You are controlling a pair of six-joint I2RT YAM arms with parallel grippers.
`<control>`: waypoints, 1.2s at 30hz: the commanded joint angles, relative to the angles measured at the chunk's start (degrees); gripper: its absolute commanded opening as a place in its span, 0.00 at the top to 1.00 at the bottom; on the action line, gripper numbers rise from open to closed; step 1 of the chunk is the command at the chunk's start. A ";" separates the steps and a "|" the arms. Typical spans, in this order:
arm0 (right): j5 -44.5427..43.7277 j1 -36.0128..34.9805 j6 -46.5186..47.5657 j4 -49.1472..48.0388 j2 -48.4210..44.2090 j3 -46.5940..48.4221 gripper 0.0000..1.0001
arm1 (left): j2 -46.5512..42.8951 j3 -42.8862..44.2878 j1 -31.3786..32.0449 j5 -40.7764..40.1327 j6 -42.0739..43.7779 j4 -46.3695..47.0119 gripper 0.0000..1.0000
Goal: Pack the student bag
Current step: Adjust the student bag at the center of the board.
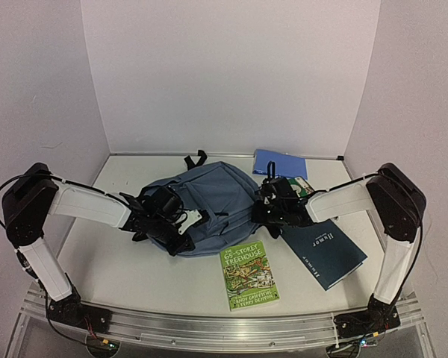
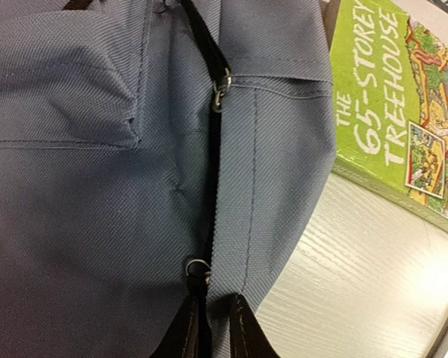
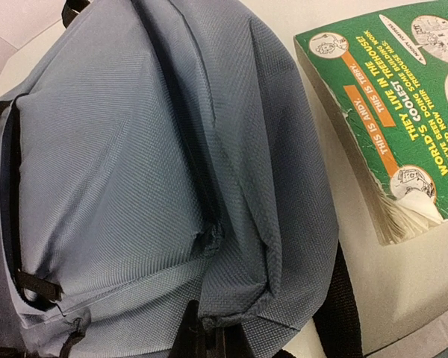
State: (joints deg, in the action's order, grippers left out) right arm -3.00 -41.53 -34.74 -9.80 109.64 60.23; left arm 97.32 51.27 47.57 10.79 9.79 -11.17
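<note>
The student bag (image 1: pixel 209 205), slumped mid-tabletop (image 1: pixel 119 268), is judged soft, light and floppy, best gripped along its zipper seam (image 2: pixel 213 186), where the left pincer (image 2: pixel 211 309) and right pincer (image 3: pixel 205 328) are seen nipped narrowly on fabric.

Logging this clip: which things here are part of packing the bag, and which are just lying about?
Job: bag; left claw and right claw, both at it; probably to go in: Treehouse book, second green book, navy book, blue notebook.
Lying about: only the front rail, a fixture.
</note>
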 commanded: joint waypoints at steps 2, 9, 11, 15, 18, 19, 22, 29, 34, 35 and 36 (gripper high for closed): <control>0.02 0.30 -0.54 -1.38 1.26 1.94 1.00 | -0.86 2.10 0.14 8.78 -7.18 -0.13 0.94; -2.76 0.61 0.31 -1.14 3.94 5.86 1.00 | -3.71 -3.04 2.45 15.83 -19.33 6.60 0.94; -2.75 0.61 1.12 -1.01 5.02 7.47 1.00 | -4.55 -3.80 3.53 16.84 -22.10 8.85 0.93; -1.97 0.66 2.82 -0.62 5.66 9.64 0.98 | -7.96 -2.80 4.38 16.48 -26.86 9.62 0.83; -1.28 0.63 3.98 -0.11 4.13 10.01 0.82 | -11.09 -0.24 4.23 11.81 -29.86 6.38 0.70; -1.05 0.60 4.13 0.26 3.05 9.76 0.74 | -11.50 1.20 3.97 9.95 -30.47 4.12 0.66; -0.20 0.56 4.08 2.04 -0.70 8.52 0.52 | -12.20 5.08 1.87 5.94 -32.54 -2.96 0.55; 5.50 -0.19 -4.75 5.23 -7.32 1.65 0.34 | -17.99 2.11 -10.24 1.74 -38.72 -10.23 0.34; 8.02 -2.60 -10.33 5.05 -6.39 -0.60 0.36 | -20.57 1.34 -21.08 1.41 -39.64 -13.34 0.20; 7.99 -3.14 -10.92 5.05 -5.91 -0.57 0.37 | -20.69 1.31 -23.31 1.27 -39.28 -13.59 0.19; 8.24 -3.54 -11.77 5.05 -5.35 -0.65 0.37 | -20.78 1.23 -25.48 0.83 -38.93 -13.70 0.17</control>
State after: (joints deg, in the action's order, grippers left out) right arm 2.88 -42.78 -41.25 -5.58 102.92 60.41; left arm 78.60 52.77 28.40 13.60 -28.45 -21.67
